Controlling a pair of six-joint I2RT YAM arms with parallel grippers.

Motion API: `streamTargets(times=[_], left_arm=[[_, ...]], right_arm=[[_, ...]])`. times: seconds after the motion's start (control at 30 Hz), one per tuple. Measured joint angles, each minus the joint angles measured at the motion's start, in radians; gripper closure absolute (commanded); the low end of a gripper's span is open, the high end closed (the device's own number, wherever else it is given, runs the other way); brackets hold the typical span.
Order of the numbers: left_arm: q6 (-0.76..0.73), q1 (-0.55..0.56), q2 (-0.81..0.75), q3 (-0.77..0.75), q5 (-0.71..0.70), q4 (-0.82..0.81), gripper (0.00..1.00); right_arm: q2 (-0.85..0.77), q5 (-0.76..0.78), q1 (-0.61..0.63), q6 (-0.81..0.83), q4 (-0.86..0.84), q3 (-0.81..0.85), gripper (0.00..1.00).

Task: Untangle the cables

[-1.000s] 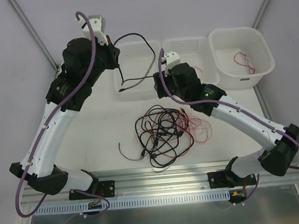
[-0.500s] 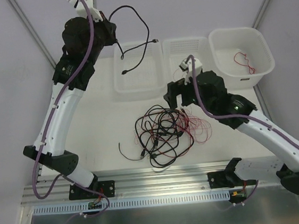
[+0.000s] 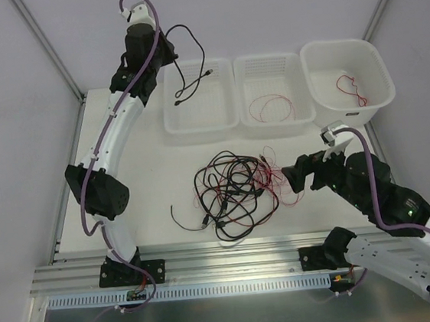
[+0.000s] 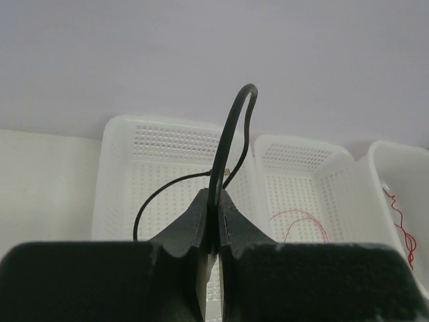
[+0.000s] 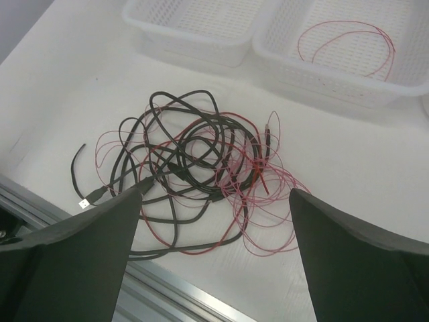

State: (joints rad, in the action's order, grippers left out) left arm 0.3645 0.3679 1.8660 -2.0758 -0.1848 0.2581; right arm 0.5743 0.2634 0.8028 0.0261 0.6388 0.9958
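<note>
- Now pinches a black cable (image 4: 231, 121) in the left gripper (image 4: 214, 204), fingers pressed together on it, raised high at the far left of the table (image 3: 147, 176).
- Lets that cable arc up out of the grip, curl over and hang down above the left basket (image 3: 202, 125). Cannot tell whether its two small plug ends touch the mesh floor.
- Hovers the right gripper (image 5: 216, 193) with fingers spread wide and nothing between them, above the table at the right side of the tangle (image 3: 230, 194).
- Leaves the tangle lying on the table between the two arms, on the near side of the baskets: thicker black cords looped through many thin red wires, the red ones spilling out mostly to the right.
- Shows one loose black end (image 5: 84, 201) with a silvery plug, trailing out of the heap on its left.
- Holds a red wire (image 3: 271, 109) coiled loosely in the middle basket (image 3: 277, 129).
- Holds a second red wire (image 3: 350, 89), bunched smaller, in the deeper right basket (image 3: 349, 118).
</note>
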Motion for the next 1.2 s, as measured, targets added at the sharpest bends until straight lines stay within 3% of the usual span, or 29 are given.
streamTargets(times=[0.43, 0.67, 0.77, 0.8, 0.9, 0.93, 1.0, 1.07, 1.2], left_arm=[[0.253, -0.051, 0.258, 0.042, 0.103, -0.153, 0.98], [0.374, -0.082, 0.371, 0.154, 0.184, -0.174, 0.83], [0.400, -0.089, 0.373, 0.207, 0.197, -0.172, 0.66], [0.405, -0.091, 0.373, 0.216, 0.203, -0.174, 0.53], [0.410, -0.097, 0.360, 0.258, 0.211, -0.186, 0.34], [0.409, -0.097, 0.350, 0.275, 0.213, -0.187, 0.22], [0.401, -0.097, 0.319, 0.304, 0.218, -0.185, 0.11], [0.396, -0.097, 0.270, 0.332, 0.229, -0.184, 0.01], [0.372, -0.096, 0.135, 0.375, 0.237, -0.188, 0.01]], right_arm=[[-0.045, 0.066, 0.000, 0.000, 0.076, -0.031, 0.03], [-0.045, 0.074, 0.000, 0.000, 0.083, -0.034, 0.03], [-0.049, 0.074, 0.000, -0.001, 0.085, -0.044, 0.03], [-0.050, 0.074, 0.000, -0.002, 0.087, -0.047, 0.03], [-0.051, 0.073, 0.000, -0.007, 0.089, -0.050, 0.03], [-0.051, 0.072, 0.000, -0.008, 0.088, -0.051, 0.03], [-0.051, 0.072, 0.000, -0.008, 0.089, -0.051, 0.03], [-0.051, 0.072, 0.000, -0.008, 0.090, -0.051, 0.03], [-0.041, 0.077, 0.000, -0.008, 0.111, -0.044, 0.03]])
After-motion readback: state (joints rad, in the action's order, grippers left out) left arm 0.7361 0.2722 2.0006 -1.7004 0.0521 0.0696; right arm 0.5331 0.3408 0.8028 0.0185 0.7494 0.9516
